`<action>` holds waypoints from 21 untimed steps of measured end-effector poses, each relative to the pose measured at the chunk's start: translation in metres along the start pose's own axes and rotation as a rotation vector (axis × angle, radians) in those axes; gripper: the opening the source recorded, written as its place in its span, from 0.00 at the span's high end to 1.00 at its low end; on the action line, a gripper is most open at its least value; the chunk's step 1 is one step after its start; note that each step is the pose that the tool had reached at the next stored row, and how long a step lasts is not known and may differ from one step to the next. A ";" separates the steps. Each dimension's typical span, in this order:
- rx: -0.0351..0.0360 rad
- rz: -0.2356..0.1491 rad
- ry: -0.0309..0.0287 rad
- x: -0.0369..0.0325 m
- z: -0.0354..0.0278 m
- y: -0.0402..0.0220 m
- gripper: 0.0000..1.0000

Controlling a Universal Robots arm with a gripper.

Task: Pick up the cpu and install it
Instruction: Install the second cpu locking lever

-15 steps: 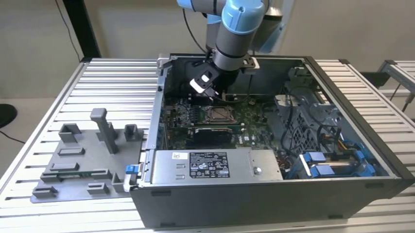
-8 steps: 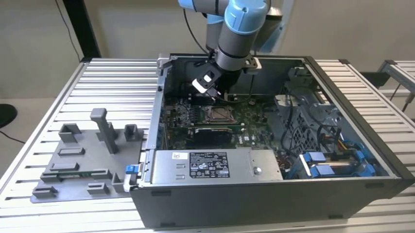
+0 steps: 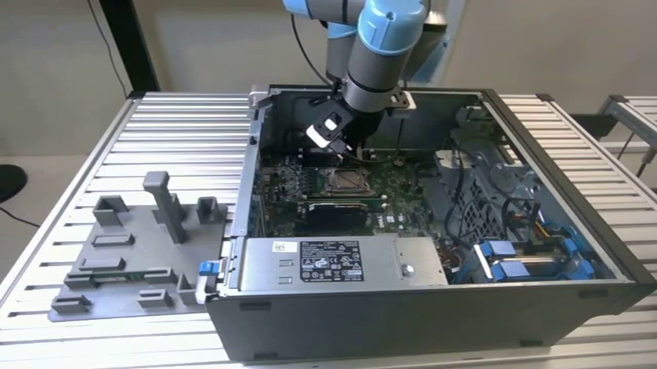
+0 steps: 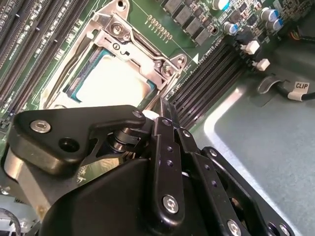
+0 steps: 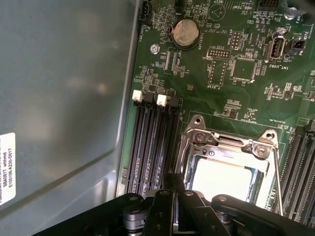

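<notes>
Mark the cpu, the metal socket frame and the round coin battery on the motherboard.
cpu (image 5: 224, 179), first wrist view: on its pale metal top.
socket frame (image 5: 229, 141), first wrist view: on its metal bar between the screws.
coin battery (image 5: 185, 33), first wrist view: middle of its round face.

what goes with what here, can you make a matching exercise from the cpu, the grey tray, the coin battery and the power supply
1 cpu
2 grey tray
3 coin battery
4 power supply

a on the table, at the exterior view's left of the case
b within the metal socket frame
c in a round holder on the green board
d inside the case, along its near wall

Pairs: 1-b, 2-a, 3-c, 4-d
</notes>
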State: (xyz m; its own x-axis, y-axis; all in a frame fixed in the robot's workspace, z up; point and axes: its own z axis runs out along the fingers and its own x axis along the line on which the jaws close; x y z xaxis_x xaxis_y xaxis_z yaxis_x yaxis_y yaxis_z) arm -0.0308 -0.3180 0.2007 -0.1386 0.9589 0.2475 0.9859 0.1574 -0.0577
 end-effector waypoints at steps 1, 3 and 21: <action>0.0000 0.000 0.0000 -0.0001 0.0000 0.0004 1.00; 0.0000 0.000 0.0000 -0.0002 0.0001 0.0012 1.00; 0.0000 0.000 0.0000 -0.0017 0.0011 0.0102 1.00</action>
State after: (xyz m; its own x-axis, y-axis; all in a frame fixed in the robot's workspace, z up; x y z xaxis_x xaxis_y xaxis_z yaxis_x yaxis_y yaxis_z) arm -0.0207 -0.3177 0.1986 -0.1386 0.9589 0.2474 0.9859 0.1574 -0.0577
